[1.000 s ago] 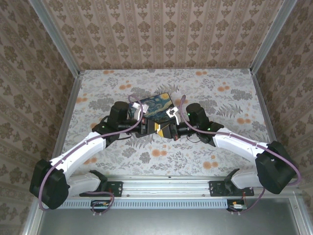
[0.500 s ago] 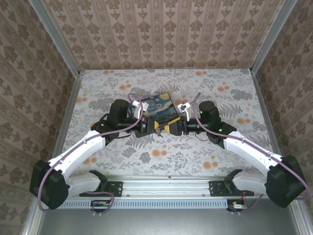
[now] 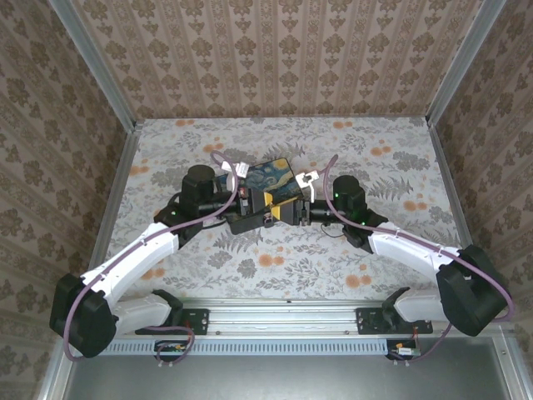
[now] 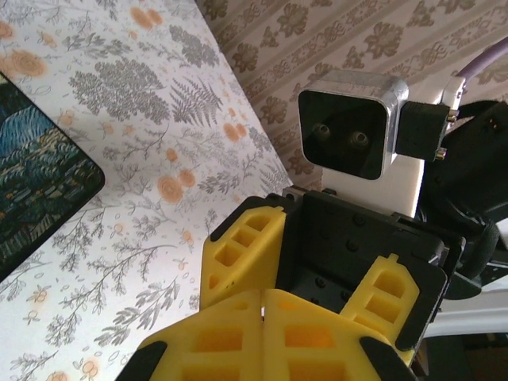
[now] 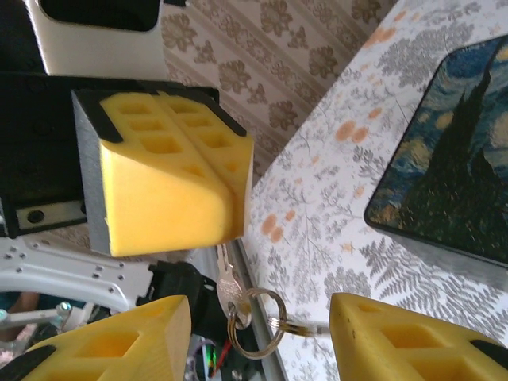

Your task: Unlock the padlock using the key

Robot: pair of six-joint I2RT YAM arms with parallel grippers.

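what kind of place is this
Probably a small robot test booth, not a home: patterned walls held by metal posts, a floral table, and a left arm and right arm bolted to a rail.

Mid-table (image 3: 400, 175), the left gripper (image 3: 260, 213) and the right gripper (image 3: 289, 212) meet tip to tip, left facing right, at the near edge of the painted box, which stands just behind them. From the right wrist, the key (image 5: 228, 287) hangs under the left gripper's pads with its ring (image 5: 282, 311) below it. Both hang between the right gripper's two fingers, and the box lies off to the right.
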